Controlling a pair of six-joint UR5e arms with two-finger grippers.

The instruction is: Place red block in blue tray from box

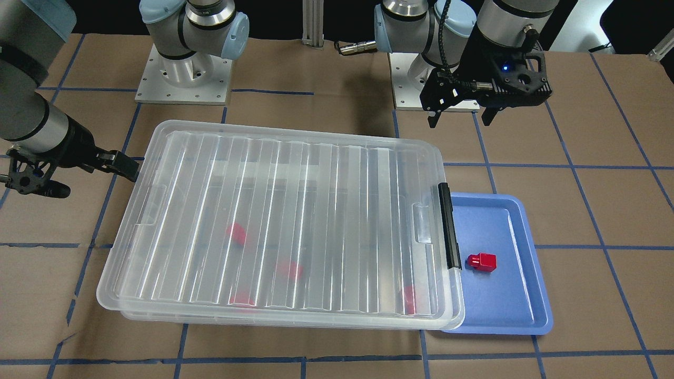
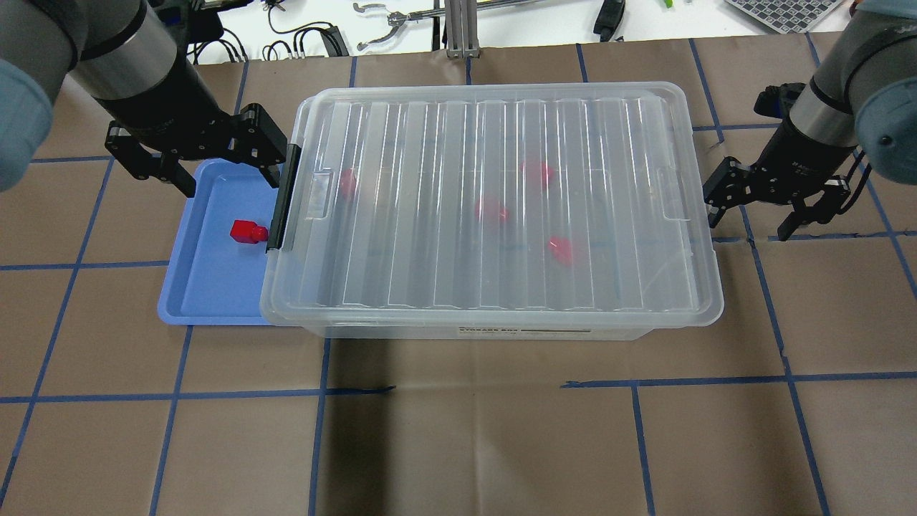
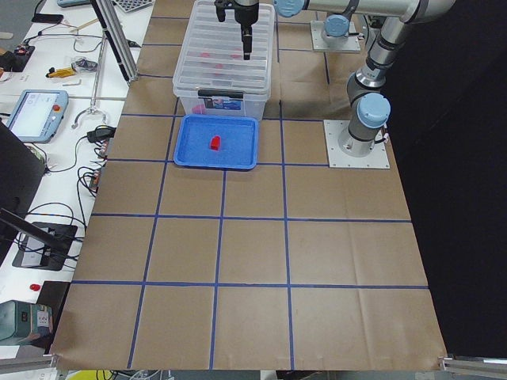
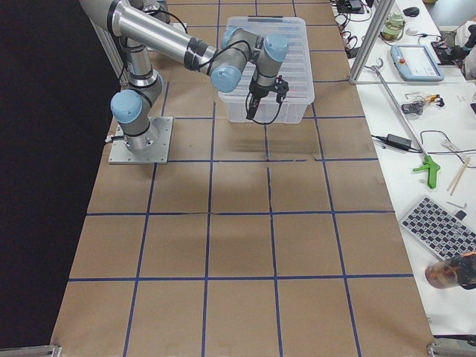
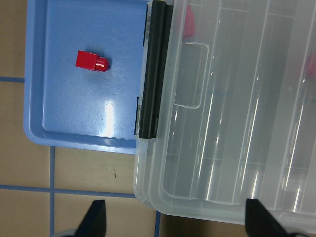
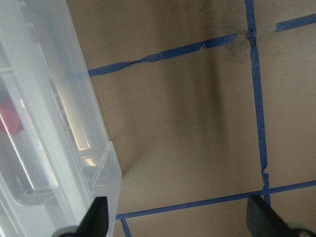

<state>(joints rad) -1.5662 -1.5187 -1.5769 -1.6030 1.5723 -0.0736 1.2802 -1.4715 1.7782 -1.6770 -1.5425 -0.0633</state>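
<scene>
The box (image 2: 501, 143) is a clear bin with its ribbed lid closed and a black latch (image 2: 281, 197) on the end next to the blue tray (image 2: 215, 287). One red block (image 2: 248, 231) lies in the tray on its side; it also shows in the left wrist view (image 5: 91, 61). Several more red blocks (image 2: 491, 210) show blurred through the lid. My left gripper (image 2: 231, 185) is open and empty above the tray's far end, beside the latch. My right gripper (image 2: 749, 226) is open and empty just off the box's other short end.
The table is brown paper with a blue tape grid (image 2: 458, 390). The box's edge overlaps the tray's rim (image 1: 453, 321). Both arm bases (image 1: 184, 79) stand behind the box. A bench with tools and cables (image 2: 401, 21) runs past the table's edge opposite the arm bases.
</scene>
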